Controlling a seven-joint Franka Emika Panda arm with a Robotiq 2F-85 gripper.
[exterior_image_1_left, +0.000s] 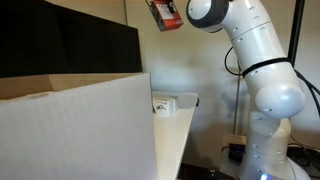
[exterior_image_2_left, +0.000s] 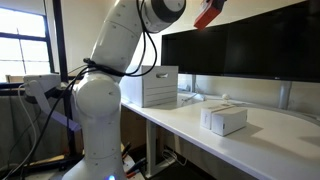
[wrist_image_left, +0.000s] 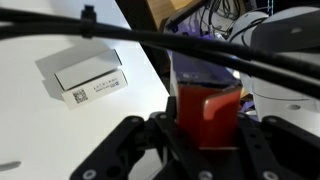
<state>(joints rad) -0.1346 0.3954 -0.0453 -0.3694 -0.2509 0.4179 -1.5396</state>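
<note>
While the tool (wrist_image_left: 208, 135) pinches a red block (wrist_image_left: 208, 108), a white box (wrist_image_left: 85, 75) lies well below.

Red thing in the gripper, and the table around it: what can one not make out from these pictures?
Red thing: wrist view, the gripper covers its sides; its kind is unclear.
The gripper itself: exterior view, cut off by the top edge.
Box: exterior view, partly hidden behind the carton.
Label: wrist view, print too small to read.
</note>
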